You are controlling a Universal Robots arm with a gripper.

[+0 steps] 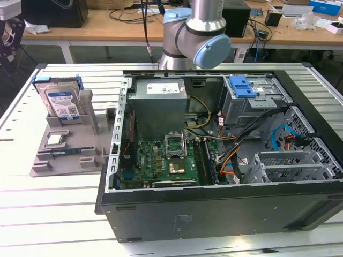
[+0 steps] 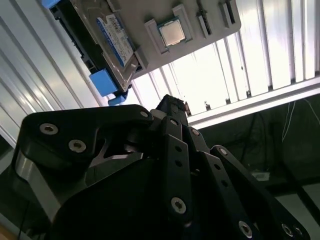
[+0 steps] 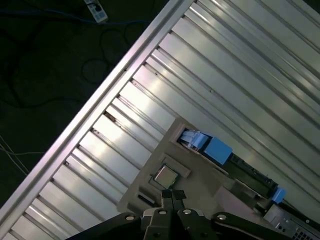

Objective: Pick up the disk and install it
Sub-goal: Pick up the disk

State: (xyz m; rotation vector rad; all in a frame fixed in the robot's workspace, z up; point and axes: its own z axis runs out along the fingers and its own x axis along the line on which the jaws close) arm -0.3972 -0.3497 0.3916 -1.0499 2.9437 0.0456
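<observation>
"One question first: where's the disk point(image 1: 61, 101)?"

"Upper left of the exterior view. It stands on edge in the grey holder point(image 1: 72, 158), blue bracket around it, just beside the open computer case point(image 1: 225, 209)."

"And the gripper point(image 3: 172, 194)?"

"High over that holder, well apart from the disk. In the first wrist view its tips line up near the square chip point(image 3: 166, 175)."

"Jaws?"

"Together, with nothing held between them."
</observation>
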